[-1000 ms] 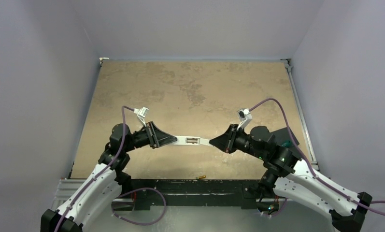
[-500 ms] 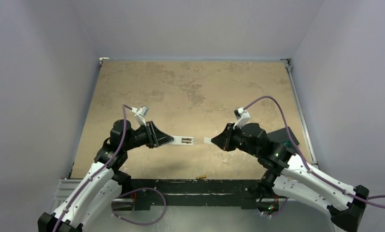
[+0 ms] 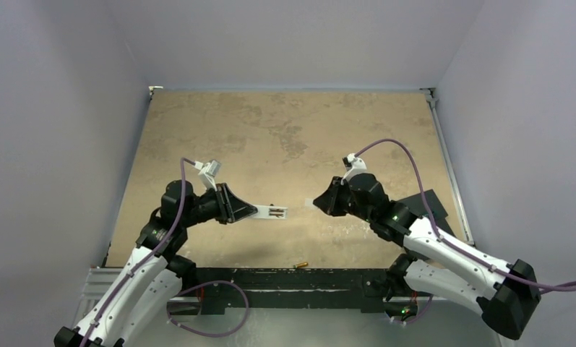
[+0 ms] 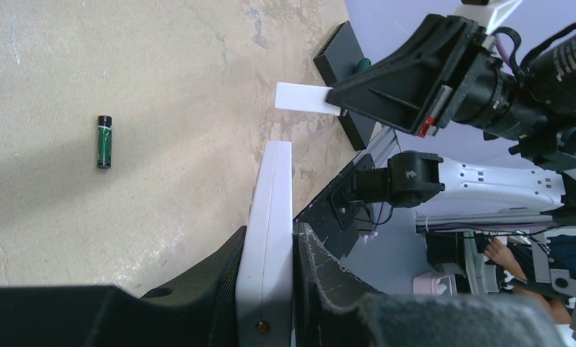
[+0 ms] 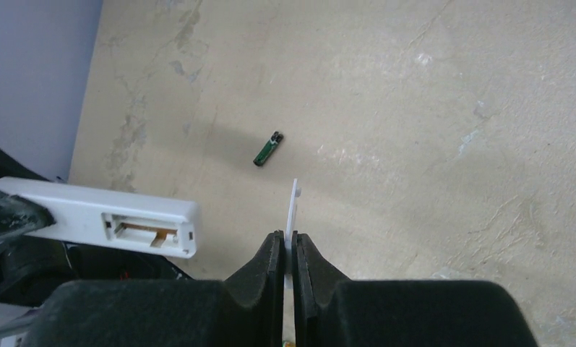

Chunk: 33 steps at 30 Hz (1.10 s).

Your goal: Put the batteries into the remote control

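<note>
My left gripper is shut on the white remote control and holds it level above the table. Seen edge-on in the left wrist view, the remote sits between both pads. Its battery recess is open and shows no battery. My right gripper is shut on a thin white cover plate, a short gap right of the remote's end. A dark green battery lies on the table, also seen in the left wrist view. A gold battery lies near the front edge.
A black flat pad lies at the right edge of the table, behind the right arm. A green screwdriver handle shows beside that pad. The table's metal front rail runs between the arm bases.
The cover plate has come off the remote. My right gripper has carried it down and back, while the left gripper drew the remote slightly left.
</note>
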Each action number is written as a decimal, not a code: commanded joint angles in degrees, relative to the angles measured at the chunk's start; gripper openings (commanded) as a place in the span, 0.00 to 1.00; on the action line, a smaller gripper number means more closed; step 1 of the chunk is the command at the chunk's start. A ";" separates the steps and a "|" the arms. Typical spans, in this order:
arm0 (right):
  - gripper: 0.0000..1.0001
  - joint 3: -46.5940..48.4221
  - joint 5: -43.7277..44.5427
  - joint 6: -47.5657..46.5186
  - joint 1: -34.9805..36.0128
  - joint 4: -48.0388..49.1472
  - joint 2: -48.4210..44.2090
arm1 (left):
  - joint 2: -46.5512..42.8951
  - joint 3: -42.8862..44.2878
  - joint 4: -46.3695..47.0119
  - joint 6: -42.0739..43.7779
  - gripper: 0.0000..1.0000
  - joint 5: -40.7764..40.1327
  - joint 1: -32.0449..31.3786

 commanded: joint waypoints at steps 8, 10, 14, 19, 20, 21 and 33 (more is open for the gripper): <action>0.00 -2.90 -9.20 -0.31 -10.08 11.86 8.14 | -2.45 4.52 -3.67 3.77 0.00 -0.30 0.09; 0.00 -3.74 -10.80 0.22 -11.47 13.25 9.63 | -2.60 4.73 -3.95 3.91 0.00 -0.19 0.09; 0.00 -5.22 -11.93 1.94 -13.36 17.08 11.86 | -2.72 4.92 -4.29 4.06 0.00 -0.01 0.09; 0.00 -6.94 -12.19 3.40 -15.21 19.75 13.61 | -2.91 4.60 -4.53 4.21 0.00 0.03 0.09; 0.00 -7.20 -12.19 3.65 -15.46 20.12 13.89 | -2.94 4.51 -4.54 4.19 0.00 0.03 0.09; 0.00 -7.47 -12.19 3.84 -15.72 20.59 14.18 | -3.01 4.42 -4.57 4.15 0.00 0.08 0.09; 0.00 -11.30 -12.98 7.01 -18.14 27.55 17.33 | -3.28 4.09 -4.47 3.88 0.00 0.15 0.09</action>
